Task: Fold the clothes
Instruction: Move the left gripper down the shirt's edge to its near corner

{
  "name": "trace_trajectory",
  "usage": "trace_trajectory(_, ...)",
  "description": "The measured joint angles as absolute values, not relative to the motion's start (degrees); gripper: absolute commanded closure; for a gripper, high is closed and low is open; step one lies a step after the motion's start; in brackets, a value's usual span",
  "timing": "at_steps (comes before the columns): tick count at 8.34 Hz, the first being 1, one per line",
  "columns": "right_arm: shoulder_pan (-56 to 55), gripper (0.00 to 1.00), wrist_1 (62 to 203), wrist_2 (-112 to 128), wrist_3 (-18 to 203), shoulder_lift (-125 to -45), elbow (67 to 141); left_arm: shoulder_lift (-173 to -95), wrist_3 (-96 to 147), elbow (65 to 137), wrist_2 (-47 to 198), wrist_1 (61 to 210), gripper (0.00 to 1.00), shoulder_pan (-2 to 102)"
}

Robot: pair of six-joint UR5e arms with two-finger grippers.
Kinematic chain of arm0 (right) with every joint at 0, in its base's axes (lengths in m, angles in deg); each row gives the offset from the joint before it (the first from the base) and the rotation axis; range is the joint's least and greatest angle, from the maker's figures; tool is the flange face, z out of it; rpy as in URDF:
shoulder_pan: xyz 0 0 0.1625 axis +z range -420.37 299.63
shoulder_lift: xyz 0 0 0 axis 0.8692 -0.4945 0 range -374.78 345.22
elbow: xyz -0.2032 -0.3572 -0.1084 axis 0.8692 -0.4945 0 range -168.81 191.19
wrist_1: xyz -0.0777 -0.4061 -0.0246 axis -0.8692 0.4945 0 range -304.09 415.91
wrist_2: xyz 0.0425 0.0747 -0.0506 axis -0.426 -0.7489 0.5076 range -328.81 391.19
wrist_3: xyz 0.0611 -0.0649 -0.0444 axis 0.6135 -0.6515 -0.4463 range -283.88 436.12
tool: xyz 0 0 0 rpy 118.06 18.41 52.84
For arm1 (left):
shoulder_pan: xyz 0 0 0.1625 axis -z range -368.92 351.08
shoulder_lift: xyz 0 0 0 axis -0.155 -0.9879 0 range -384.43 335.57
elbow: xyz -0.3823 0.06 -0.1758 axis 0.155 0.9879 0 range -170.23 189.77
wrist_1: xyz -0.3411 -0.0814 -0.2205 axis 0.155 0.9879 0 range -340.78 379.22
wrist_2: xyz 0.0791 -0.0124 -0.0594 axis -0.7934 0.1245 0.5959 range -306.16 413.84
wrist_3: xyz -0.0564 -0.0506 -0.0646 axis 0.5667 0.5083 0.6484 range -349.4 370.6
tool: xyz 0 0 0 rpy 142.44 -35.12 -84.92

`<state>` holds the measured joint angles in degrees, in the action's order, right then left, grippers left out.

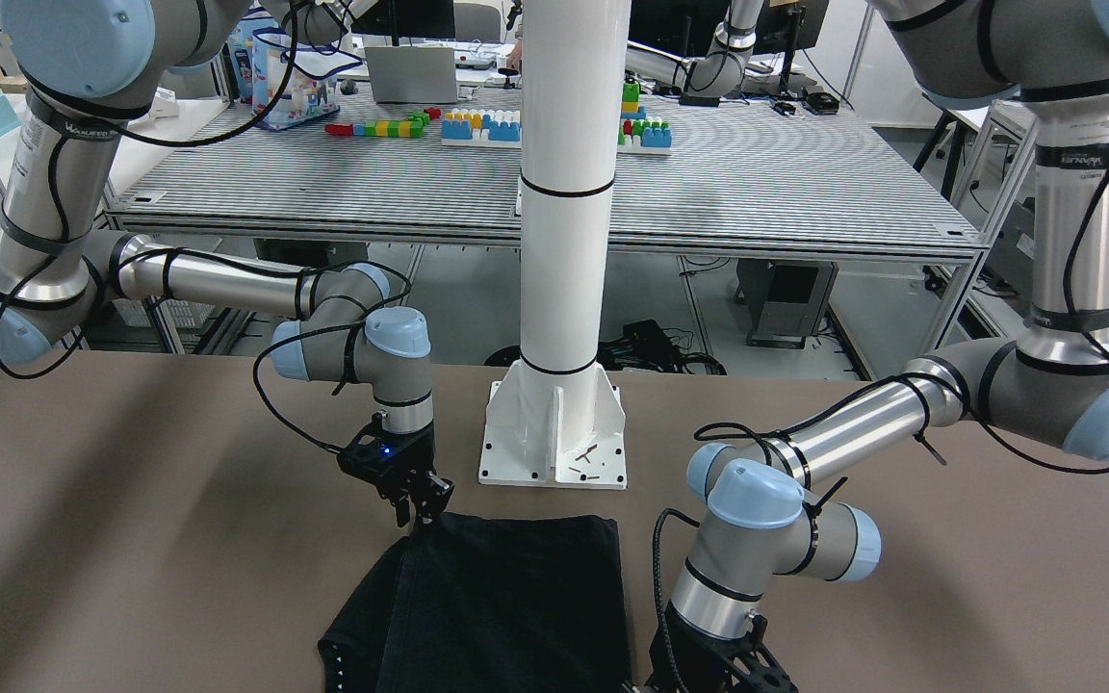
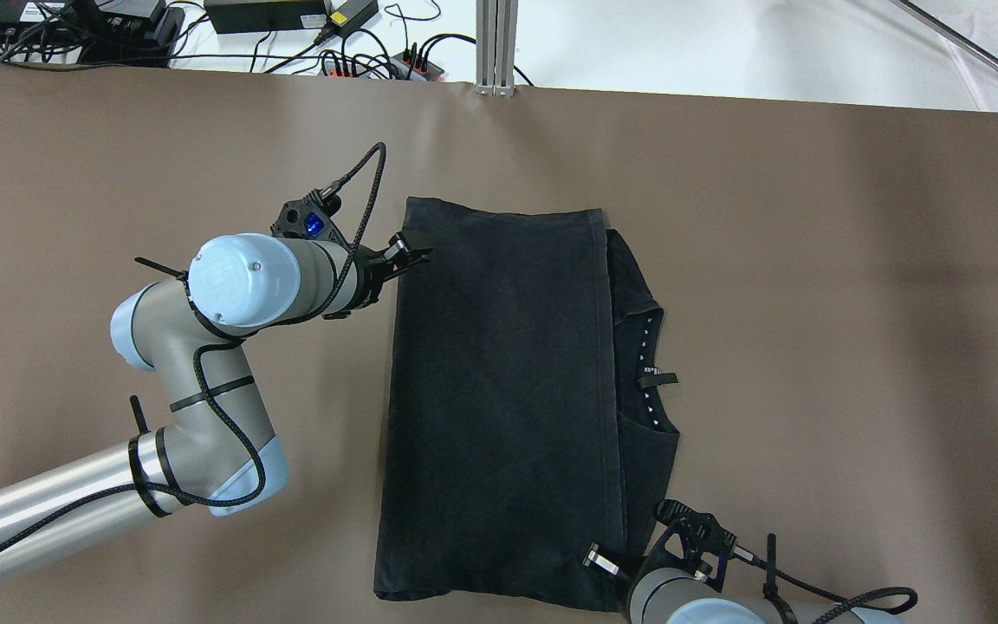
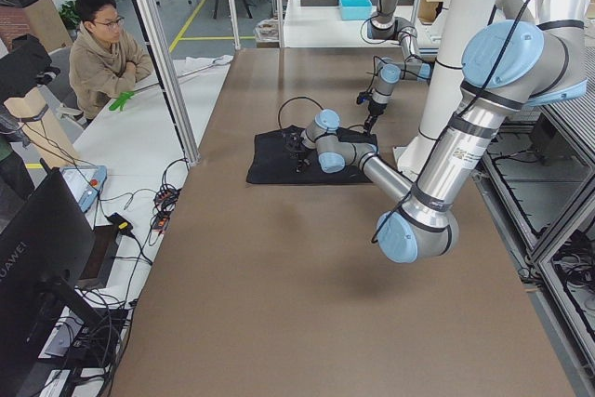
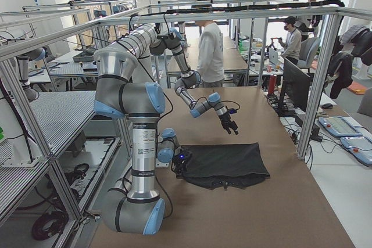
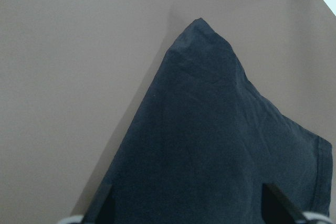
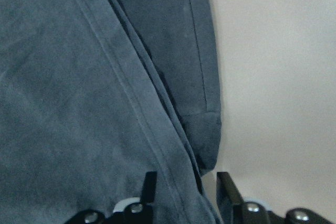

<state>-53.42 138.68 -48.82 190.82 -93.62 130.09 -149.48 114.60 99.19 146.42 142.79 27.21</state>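
Left gripper [image 2: 412,253] sits at the far left corner of the clothes [image 2: 499,390], its fingers [image 5: 105,205] spread wide with black cloth spanning the gap between them. I cannot tell whether they touch the cloth. The right gripper [image 1: 427,508] is at the near right corner, tips pointing down at the hem. Its fingers [image 6: 149,182] stand narrowly apart astride the stitched edge, with a strip of bare table visible between them, so nothing is pinched.

The clothes lie flat in the middle of the brown table [image 2: 811,303], a black garment folded over itself. The top layer covers most of it, and a neckline [image 2: 651,373] with small white marks shows along the robot's right side. The near edge lies just beside the base plate [image 1: 554,452] of the white pillar [image 1: 569,241] and does not touch it.

In the left side view a person [image 3: 107,58] sits at a white bench beyond the table's far side.
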Motion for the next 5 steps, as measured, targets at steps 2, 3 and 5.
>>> trace_trajectory(2, -53.4, 0.43, 138.8, -48.6, 190.8, -93.7, 128.9, -149.4, 114.6, 99.3, 146.3, 142.8, 0.0, 27.1)
trace_trajectory(3, -53.4, 0.48, 138.8, -48.5, 190.8, -93.7, 128.2, -149.4, 114.7, 99.4, 146.0, 142.7, 0.0, 27.1)
trace_trajectory(5, -53.5, 0.83, 138.8, -48.5, 190.7, -93.6, 126.9, -149.4, 114.7, 99.5, 145.6, 142.7, 0.0, 27.1)
